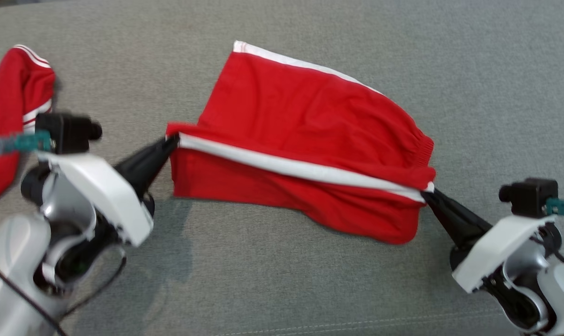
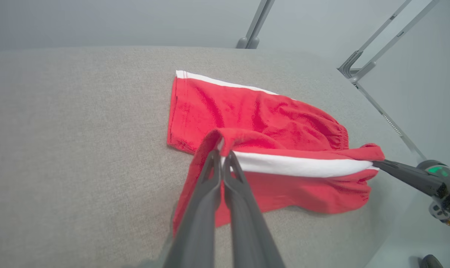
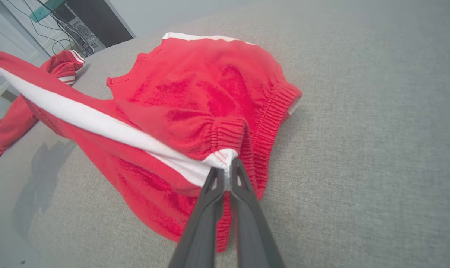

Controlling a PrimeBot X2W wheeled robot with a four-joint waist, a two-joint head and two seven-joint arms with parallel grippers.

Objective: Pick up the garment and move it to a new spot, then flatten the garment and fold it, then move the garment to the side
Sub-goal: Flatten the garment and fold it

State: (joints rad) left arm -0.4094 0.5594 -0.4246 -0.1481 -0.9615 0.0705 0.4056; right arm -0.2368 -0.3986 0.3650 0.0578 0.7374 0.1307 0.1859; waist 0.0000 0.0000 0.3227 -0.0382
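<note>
- Grey bench point(image 1: 487, 84): you have open room right of the red shorts point(image 1: 300, 107).
- Left pincer point(image 1: 173, 139) and right pincer point(image 1: 426, 192) clamp their striped fold.
- Left wrist view shows the bench's far edge.

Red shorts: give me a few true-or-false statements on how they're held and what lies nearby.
1. The left fingers and right fingers are both shut on the shorts' white-striped edge. True.
2. The shorts lie fully flat on the grey surface. False: the near half is lifted, stretched between the fingers.
3. Another red garment lies at the robot's left. True.
4. The left fingers hold the elastic waistband end. False: the right fingers hold it.
</note>
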